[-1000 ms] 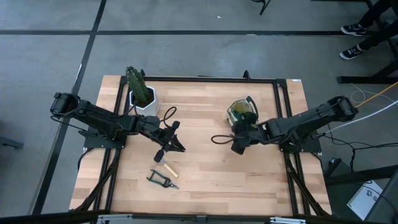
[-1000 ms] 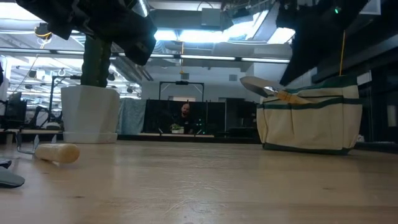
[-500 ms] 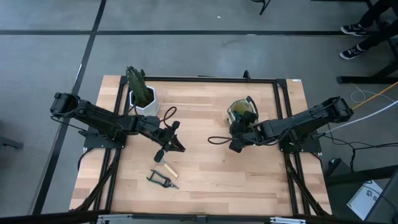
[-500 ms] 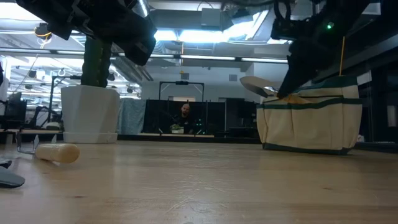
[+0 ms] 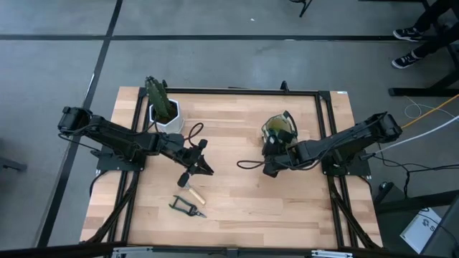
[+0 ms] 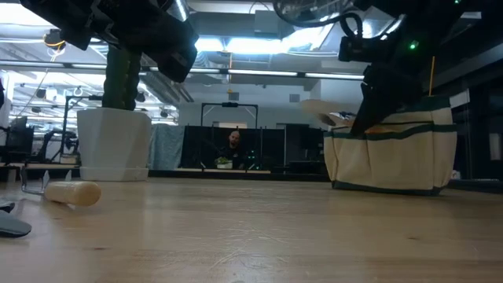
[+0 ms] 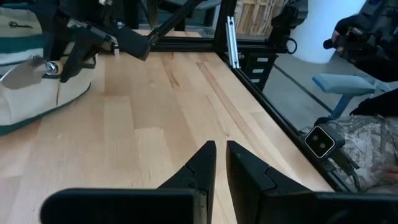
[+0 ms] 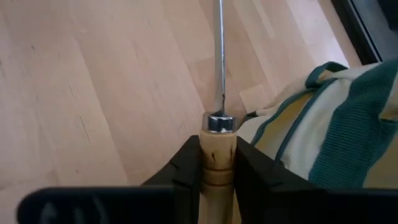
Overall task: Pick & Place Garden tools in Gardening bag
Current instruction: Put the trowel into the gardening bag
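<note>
The tan gardening bag (image 5: 278,131) (image 6: 391,153) stands on its base at the table's right middle. A wooden-handled trowel (image 8: 217,118) sticks out over its rim, the blade (image 6: 318,108) pointing toward the table's left. My right gripper (image 8: 217,149) (image 5: 271,163) is shut on its handle beside the bag. My left gripper (image 7: 216,163) (image 5: 198,162) hovers shut and holds nothing at the table's left middle. Below it on the table lie the claw rake (image 5: 191,189) and the pruning shears (image 5: 186,208). My right gripper pinches the trowel's wooden handle (image 8: 217,163) between its two fingers, just behind the metal ferrule (image 8: 219,123). The fingers slant down from the table's right and lie along the handle. The blade (image 7: 18,71) stands in the air, clear of the table, next to the bag's wall (image 8: 323,130).
A white pot with a green cactus-like plant (image 5: 163,107) (image 6: 115,141) stands at the far left. The rake's wooden handle (image 6: 72,192) lies near the left front. A black frame (image 5: 323,136) runs along the table's edges. Bare wood lies between the arms.
My right gripper has sunk beside the bag, shifted a little toward the table's left and shut on the trowel's handle. The trowel's blade has shifted slightly toward the table's left.
</note>
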{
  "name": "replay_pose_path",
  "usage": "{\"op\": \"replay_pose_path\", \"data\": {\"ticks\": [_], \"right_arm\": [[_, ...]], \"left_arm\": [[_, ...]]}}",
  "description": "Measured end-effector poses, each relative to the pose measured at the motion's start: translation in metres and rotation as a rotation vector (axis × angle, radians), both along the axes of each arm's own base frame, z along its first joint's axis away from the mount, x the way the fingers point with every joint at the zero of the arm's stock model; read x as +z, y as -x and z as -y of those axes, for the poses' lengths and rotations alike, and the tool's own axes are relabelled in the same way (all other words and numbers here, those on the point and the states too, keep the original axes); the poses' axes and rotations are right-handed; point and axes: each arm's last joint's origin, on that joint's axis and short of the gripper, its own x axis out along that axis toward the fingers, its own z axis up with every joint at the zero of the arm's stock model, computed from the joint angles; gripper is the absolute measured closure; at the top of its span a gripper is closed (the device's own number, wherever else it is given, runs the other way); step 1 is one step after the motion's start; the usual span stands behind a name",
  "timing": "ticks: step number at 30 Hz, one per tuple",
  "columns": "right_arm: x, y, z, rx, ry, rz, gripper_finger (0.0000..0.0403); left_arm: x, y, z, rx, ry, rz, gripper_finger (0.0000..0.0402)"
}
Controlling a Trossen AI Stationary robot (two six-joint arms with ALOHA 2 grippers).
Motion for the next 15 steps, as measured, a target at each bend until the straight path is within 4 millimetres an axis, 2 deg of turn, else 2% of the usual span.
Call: {"op": "replay_pose_path", "data": {"ticks": [7, 15], "right_arm": [[0.009, 0.000, 0.000, 0.013, 0.001, 0.016, 0.0337], [0.043, -0.016, -0.007, 0.122, 0.039, 0.074, 0.0337]], "left_arm": [[0.000, 0.000, 0.000, 0.000, 0.000, 0.000, 0.0370], [0.000, 0.000, 0.000, 0.000, 0.000, 0.000, 0.0370]]}}
